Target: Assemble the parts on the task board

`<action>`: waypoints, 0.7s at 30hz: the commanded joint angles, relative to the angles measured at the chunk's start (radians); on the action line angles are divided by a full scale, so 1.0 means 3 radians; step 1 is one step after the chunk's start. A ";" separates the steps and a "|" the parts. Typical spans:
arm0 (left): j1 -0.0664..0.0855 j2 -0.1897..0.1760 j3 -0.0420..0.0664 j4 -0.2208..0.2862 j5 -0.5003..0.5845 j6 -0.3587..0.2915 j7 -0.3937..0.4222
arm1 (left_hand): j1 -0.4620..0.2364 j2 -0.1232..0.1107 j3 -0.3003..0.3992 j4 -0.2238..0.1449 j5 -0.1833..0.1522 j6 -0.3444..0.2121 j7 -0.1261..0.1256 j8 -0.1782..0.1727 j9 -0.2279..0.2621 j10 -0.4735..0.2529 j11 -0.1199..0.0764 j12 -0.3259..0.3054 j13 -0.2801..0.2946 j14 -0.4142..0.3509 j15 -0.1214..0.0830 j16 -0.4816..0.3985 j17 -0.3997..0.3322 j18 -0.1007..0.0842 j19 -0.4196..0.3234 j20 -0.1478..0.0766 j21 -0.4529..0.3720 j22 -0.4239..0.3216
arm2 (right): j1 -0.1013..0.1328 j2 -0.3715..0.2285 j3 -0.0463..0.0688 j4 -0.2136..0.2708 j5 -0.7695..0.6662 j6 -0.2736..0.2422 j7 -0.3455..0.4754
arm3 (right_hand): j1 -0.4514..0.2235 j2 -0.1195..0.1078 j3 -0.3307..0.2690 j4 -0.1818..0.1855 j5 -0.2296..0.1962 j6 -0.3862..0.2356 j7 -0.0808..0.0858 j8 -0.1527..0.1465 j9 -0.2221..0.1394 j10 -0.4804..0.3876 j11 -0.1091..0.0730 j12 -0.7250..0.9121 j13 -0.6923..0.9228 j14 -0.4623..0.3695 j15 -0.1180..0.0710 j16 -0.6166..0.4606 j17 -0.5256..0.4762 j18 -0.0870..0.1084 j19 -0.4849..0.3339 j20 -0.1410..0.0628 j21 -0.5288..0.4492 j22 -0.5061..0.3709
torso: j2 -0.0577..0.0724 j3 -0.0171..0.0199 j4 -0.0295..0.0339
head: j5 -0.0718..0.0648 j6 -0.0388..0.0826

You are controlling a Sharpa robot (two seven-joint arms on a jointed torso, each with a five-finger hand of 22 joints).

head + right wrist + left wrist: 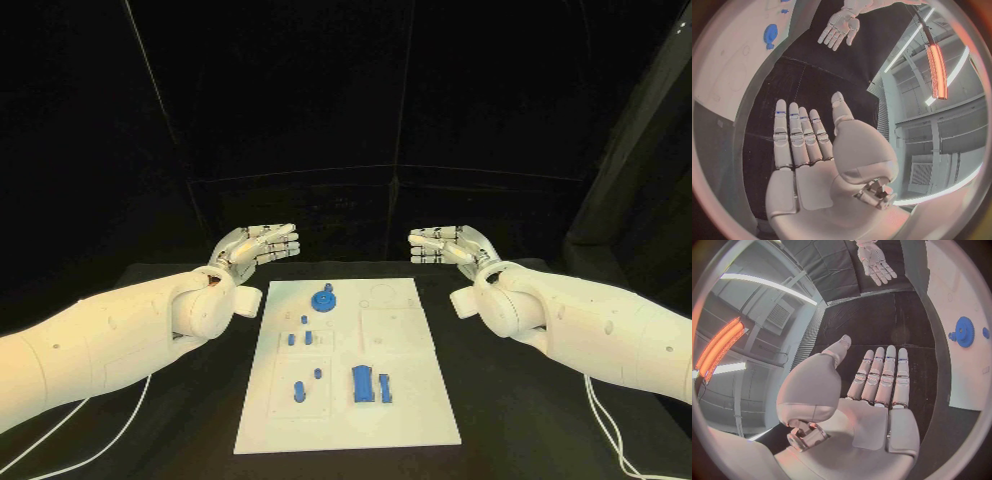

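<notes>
Standby posture: my left robot hand [257, 247] and right robot hand [449, 245] hover spread and empty beyond the task board [418, 400], leaving its blue parts [362, 382] unobstructed.

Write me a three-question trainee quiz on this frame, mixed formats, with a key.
1. True or false: the left hand holds a blue part.
2. Multiple choice: where does the blue gear-shaped part lie on the task board? A) near its far end, B) near the robot's end, C) off the board on the black table.
3. Fill in: the right hand hovers with its fingers ____ and holds nothing.

Key: 1 false; both hands are open, above the table beyond the board's far end. 2 A. 3 straight.
</notes>
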 commanded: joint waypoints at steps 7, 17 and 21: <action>-0.0107 -0.0083 0.0132 0.0423 -0.0092 -0.0627 0.0064 | -0.1584 0.0109 -0.0459 0.0115 -0.0067 -0.1246 -0.0438 -0.0178 -0.0091 -0.1321 -0.0432 -0.0230 -0.0086 -0.1161 -0.0374 -0.0321 -0.0233 -0.0204 -0.0972 -0.0325 -0.0250 -0.0329 | -0.0069 -0.0138 0.0047 0.0584 0.0362 -0.0648 0.0241 | -0.1760 -0.0433 0.0282 0.0238 -0.0375 -0.1258 -0.0210 -0.0089 -0.0335 -0.1388 -0.0369 -0.0095 -0.0148 -0.1461 -0.0170 -0.0104 -0.0266 -0.0229 -0.1384 -0.0254 -0.0395 -0.0372 | 0.0040 0.0089 0.0078 | 0.0021 0.0115; -0.0312 -0.0236 0.0370 0.1170 -0.0231 -0.1667 0.0156 | -0.2183 0.0109 -0.0634 0.0115 -0.0067 -0.1717 -0.0438 -0.0178 -0.0091 -0.1822 -0.0432 -0.0230 -0.0086 -0.1600 -0.0374 -0.0439 -0.0498 -0.0510 -0.1339 -0.0448 -0.0538 -0.0453 | -0.0160 -0.0323 0.0100 0.1290 0.0789 -0.1362 0.0526 | -0.2424 -0.0433 0.0615 0.0486 -0.0375 -0.1733 -0.0449 -0.0089 -0.0335 -0.1911 -0.0369 -0.0095 -0.0148 -0.2011 -0.0170 -0.0104 -0.0266 -0.0302 -0.1904 -0.0540 -0.0395 -0.0372 | 0.0040 0.0089 0.0078 | 0.0021 0.0115; -0.0360 -0.0272 0.0425 0.1345 -0.0264 -0.1911 0.0178 | -0.2360 0.0109 -0.0684 0.0115 -0.0067 -0.1855 -0.0438 -0.0178 -0.0091 -0.1968 -0.0432 -0.0230 -0.0086 -0.1729 -0.0374 -0.0680 -0.0498 -0.0510 -0.1445 -0.0691 -0.0538 -0.0701 | -0.0170 -0.0342 0.0106 0.1363 0.0833 -0.1436 0.0556 | -0.2616 -0.0433 0.0615 0.0486 -0.0375 -0.1870 -0.0449 -0.0089 -0.0335 -0.2061 -0.0369 -0.0095 -0.0148 -0.2171 -0.0170 -0.0104 -0.0266 -0.0535 -0.2054 -0.0540 -0.0395 -0.0372 | 0.0040 0.0089 0.0078 | 0.0021 0.0115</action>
